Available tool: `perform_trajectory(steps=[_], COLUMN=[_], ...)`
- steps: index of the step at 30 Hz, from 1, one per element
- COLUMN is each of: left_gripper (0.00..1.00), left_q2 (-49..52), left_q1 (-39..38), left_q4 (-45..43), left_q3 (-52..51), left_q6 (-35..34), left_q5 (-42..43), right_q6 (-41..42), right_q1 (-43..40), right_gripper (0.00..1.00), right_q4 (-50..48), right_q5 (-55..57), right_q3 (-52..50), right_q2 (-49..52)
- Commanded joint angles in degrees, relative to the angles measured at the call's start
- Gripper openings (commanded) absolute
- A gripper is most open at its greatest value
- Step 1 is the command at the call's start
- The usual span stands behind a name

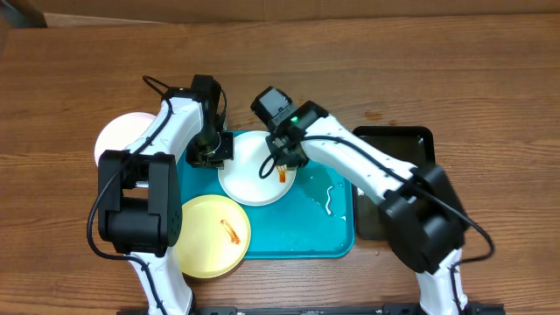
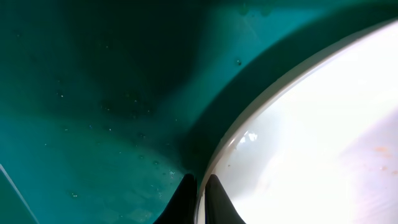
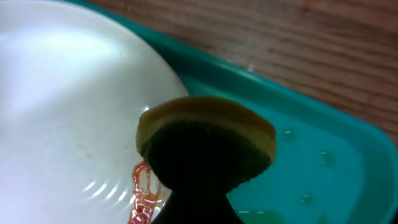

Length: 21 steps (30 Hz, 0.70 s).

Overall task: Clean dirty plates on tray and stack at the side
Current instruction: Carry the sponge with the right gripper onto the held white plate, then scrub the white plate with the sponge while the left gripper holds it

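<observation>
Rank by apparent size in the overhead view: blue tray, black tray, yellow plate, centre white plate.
1. blue tray
2. black tray, partly hidden by the right arm
3. yellow plate and centre white plate: they look alike, so no ranking between them.

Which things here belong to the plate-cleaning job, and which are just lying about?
Job: turquoise rectangular plastic tray; round white smeared plate on it; round pale yellow smeared plate; round white plate left of the tray; yellow sponge with dark scrub face.
Lying about: narrow black rectangular tray.
</observation>
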<state>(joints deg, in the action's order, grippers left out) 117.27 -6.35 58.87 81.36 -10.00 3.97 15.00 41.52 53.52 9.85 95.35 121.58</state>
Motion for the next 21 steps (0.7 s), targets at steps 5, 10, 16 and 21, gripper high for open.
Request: perform_trajectory(steps=[5,10,16,21], left_gripper=[0.04,0.04,0.04,0.04], left_q2=[0.61,0.61,0.61,0.61], left_q1=[0.74,0.70,1.09,1.09], left_q4=[-1.05,-1.03,-0.70,-0.83], left_q3=[-0.22,-0.22,-0.22,-0.22], left_q6=[-2.27,-2.27,-2.47,-2.49], left_q5=[-4.39,-4.42,-4.42,-4.39], right_q6=[2.47,3.96,5.01,5.05], right_q1=[2.69,2.89,2.49,2.51], right_gripper=[0.04,0.04,0.04,0.04], right_q4=[-0.66,-0.50,-1.29,-0.15], right_q5=[1.09,1.51,1.49,0.33], right_q3=[1.05,0.35,-1.22,-1.22], right_q2=[2.60,2.99,5.09,7.04])
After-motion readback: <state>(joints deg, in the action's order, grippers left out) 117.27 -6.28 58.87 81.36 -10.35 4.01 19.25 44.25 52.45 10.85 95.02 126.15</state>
